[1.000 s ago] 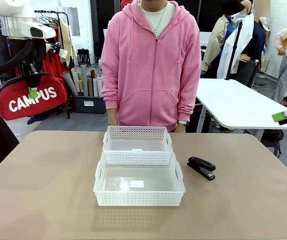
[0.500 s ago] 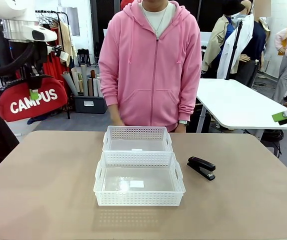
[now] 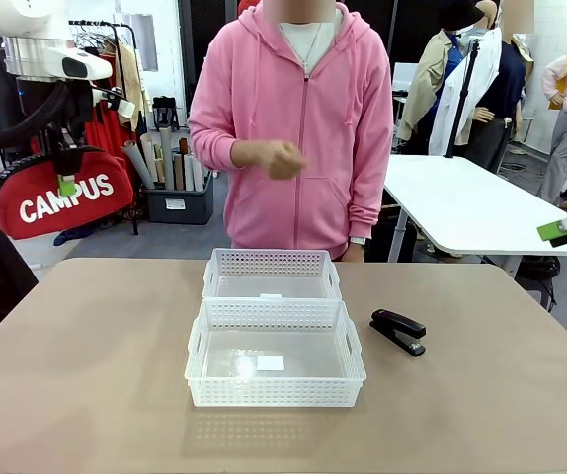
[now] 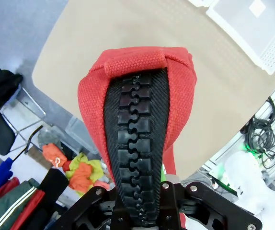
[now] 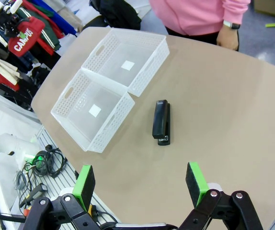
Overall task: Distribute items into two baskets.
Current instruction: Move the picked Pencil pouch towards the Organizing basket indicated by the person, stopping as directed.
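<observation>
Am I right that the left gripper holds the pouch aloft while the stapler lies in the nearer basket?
No: the front view shows the stapler on the table beside the nearer basket, not in it. The left gripper does hold the pouch aloft.

Front camera faces person (image 3: 303, 128) across table (image 3: 86, 375); wrist cameras look down, sharing baskets (image 3: 274, 392).
</observation>
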{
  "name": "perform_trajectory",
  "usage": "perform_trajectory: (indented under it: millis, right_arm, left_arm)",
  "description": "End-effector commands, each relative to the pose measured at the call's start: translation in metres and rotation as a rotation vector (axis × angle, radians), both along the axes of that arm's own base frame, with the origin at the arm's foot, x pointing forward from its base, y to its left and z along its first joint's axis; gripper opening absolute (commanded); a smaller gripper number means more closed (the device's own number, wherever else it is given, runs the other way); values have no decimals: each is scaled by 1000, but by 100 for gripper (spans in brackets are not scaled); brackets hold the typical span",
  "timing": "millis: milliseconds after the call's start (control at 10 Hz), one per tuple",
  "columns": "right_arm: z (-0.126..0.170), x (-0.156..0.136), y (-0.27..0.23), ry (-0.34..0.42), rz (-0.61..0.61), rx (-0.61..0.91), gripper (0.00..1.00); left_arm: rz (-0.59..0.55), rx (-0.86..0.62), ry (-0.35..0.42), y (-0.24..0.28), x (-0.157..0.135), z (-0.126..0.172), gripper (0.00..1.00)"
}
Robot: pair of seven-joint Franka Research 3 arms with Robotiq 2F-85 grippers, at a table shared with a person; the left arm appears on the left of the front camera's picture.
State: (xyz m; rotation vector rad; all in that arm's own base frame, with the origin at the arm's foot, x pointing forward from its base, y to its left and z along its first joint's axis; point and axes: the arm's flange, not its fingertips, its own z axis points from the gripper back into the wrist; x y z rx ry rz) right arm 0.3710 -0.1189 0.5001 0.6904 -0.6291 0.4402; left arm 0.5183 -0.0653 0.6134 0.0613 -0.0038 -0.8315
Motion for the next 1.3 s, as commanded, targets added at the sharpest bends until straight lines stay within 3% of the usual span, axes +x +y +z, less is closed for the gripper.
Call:
perform_trajectory:
  millis: [0, 1200]
  right_arm:
    - [1, 2, 0, -17, 5, 16, 100]
    - [1, 2, 0, -17, 5, 16, 100]
  left_arm:
    - [0, 0, -4, 1, -3, 3, 0]
    - [0, 0, -4, 1, -3, 3, 0]
